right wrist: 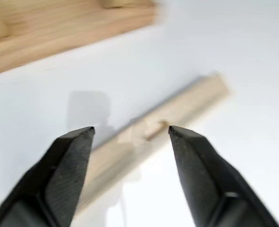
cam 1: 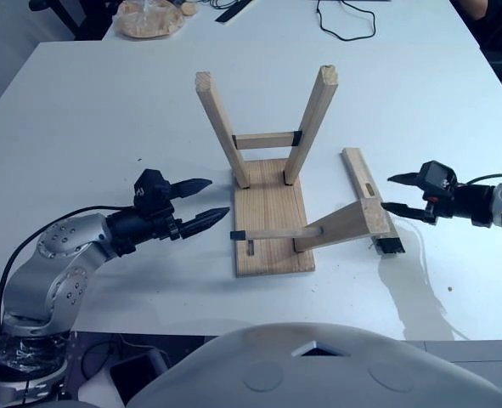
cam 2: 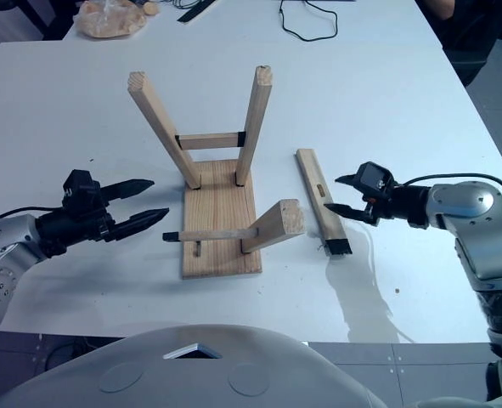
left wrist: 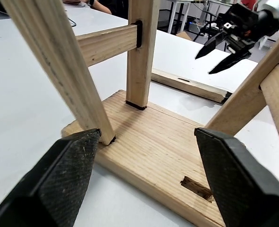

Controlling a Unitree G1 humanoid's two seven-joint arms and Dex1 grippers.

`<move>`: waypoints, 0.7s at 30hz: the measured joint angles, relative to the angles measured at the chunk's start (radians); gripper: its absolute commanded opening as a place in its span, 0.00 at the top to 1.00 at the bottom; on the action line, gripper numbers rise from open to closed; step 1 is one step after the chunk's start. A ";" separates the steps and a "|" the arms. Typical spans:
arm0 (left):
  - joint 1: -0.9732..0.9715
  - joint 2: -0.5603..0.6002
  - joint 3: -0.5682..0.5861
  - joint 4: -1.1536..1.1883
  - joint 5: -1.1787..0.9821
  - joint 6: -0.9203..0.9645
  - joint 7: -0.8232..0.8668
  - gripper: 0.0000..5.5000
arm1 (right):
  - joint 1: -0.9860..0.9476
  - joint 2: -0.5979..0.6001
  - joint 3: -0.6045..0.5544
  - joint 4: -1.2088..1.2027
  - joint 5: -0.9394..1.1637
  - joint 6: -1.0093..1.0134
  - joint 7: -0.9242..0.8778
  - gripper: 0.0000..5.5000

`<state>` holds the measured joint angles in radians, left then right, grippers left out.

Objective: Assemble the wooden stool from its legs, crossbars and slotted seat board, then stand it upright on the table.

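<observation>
seat board [cam 1: 272, 206] with two upright legs [cam 1: 222, 127]

The seat board [cam 1: 267, 208] and legs [cam 1: 222, 132] are pale bare wood with visible grain, the table [cam 1: 89, 110] smooth matt white, and the fingers [left wrist: 68, 179] of the left gripper [cam 1: 218, 196] rough matt black.

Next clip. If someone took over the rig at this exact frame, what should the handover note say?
Left gripper: open, empty, beside the seat board's left edge.
Right gripper: open, empty, at the loose leg lying on the table right of the board.
Done: the far legs stand in their slots, joined by a crossbar. A third leg leans at the near right slot, carrying a second crossbar.
Left: fit the loose leg into the empty slot, join it to that crossbar, and stand the stool upright.
</observation>
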<state>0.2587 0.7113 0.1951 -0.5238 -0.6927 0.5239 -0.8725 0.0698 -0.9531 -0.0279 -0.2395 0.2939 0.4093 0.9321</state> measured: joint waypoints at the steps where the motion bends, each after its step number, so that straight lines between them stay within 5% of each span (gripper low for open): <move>1: 0.020 -0.006 0.010 -0.013 0.001 -0.003 0.006 0.33 | 0.040 0.017 -0.003 -0.036 -0.026 0.025 -0.055 0.33; 11: 0.121 -0.052 0.066 -0.097 -0.022 -0.014 0.071 0.33 | 0.232 0.289 -0.017 -0.475 -0.052 0.356 -0.472 0.31; 21: 0.121 -0.056 0.069 -0.109 -0.032 -0.013 0.088 0.33 | 0.364 0.321 -0.008 -0.357 -0.180 0.282 -0.561 0.31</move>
<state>0.3794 0.6551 0.2642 -0.6332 -0.7243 0.5109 -0.7842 0.4339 -0.6324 -0.0361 -0.5966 0.1139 0.6917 0.3711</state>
